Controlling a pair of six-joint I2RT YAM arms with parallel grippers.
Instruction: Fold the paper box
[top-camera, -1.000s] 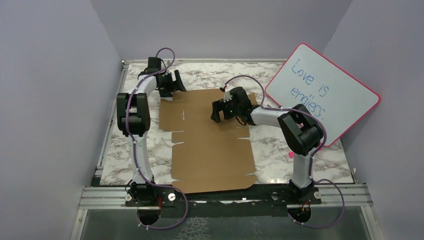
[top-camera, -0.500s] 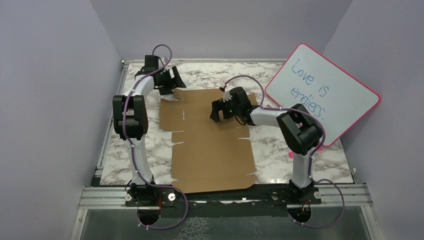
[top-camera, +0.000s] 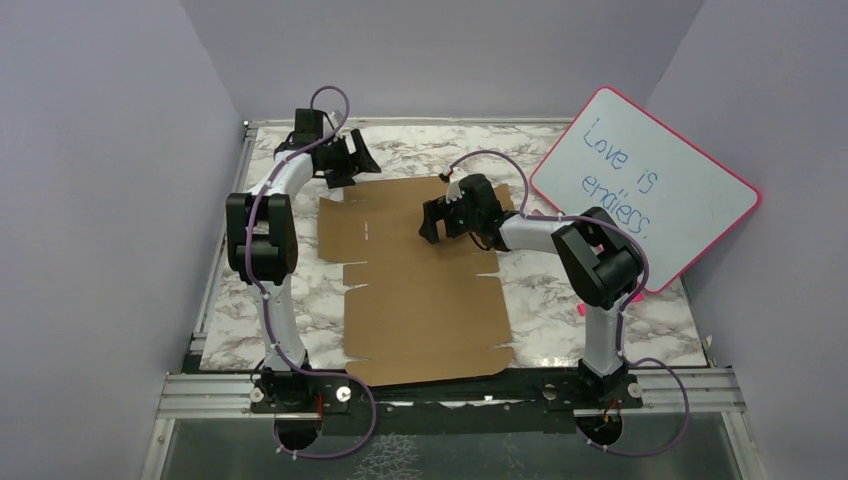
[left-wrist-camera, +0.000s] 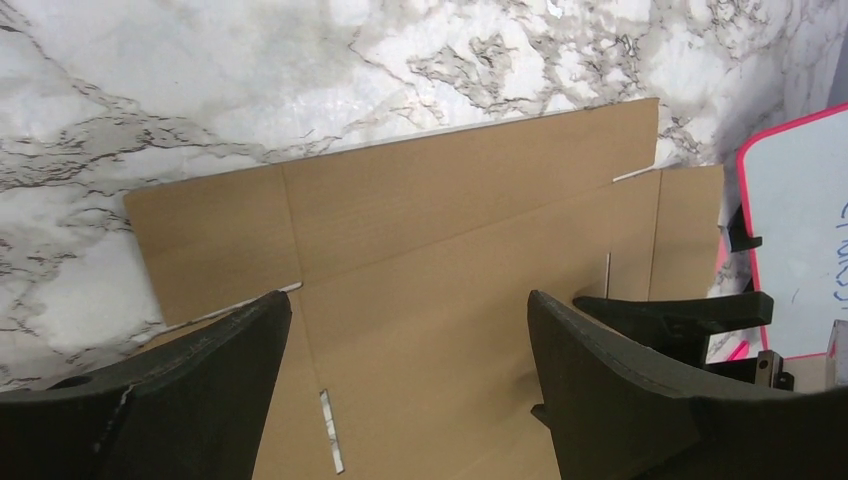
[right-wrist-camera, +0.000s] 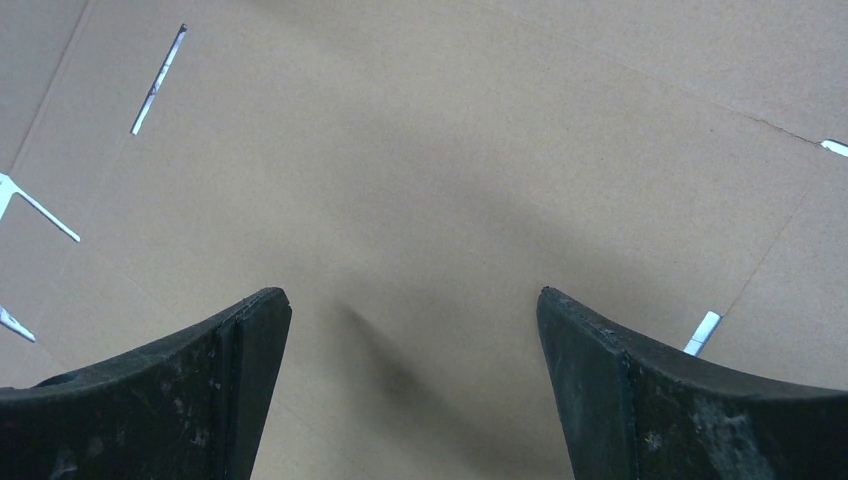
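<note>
**Sheet still flat; my left claw shifts at its far-left corner**

The paper box (top-camera: 420, 280) is not a box yet. It is one brown die-cut sheet lying flat on the counter (top-camera: 560, 320), running from the near edge up past the middle, with slits and creases showing and no flap raised.

My left claw (top-camera: 350, 158) hangs over the sheet's corner nearest the counter's far-left corner. In the last second it has drifted a little toward the far edge and turned its wrist. From its own camera the left claw (left-wrist-camera: 407, 310) is spread wide with nothing in it, the cardboard framed between the jaws.

My right claw (top-camera: 432, 220) has barely moved. It sits low over the sheet's far portion, toward the right. It too is wide apart and empty (right-wrist-camera: 412, 300), casting a shadow on the cardboard; I cannot tell whether it touches.

The whiteboard (top-camera: 645, 185) leans at the counter's far-right corner, clear of the work.

I judge this is repositioning only: no fold has begun, and the left claw seems to be seeking an angle on the far flap.
</note>
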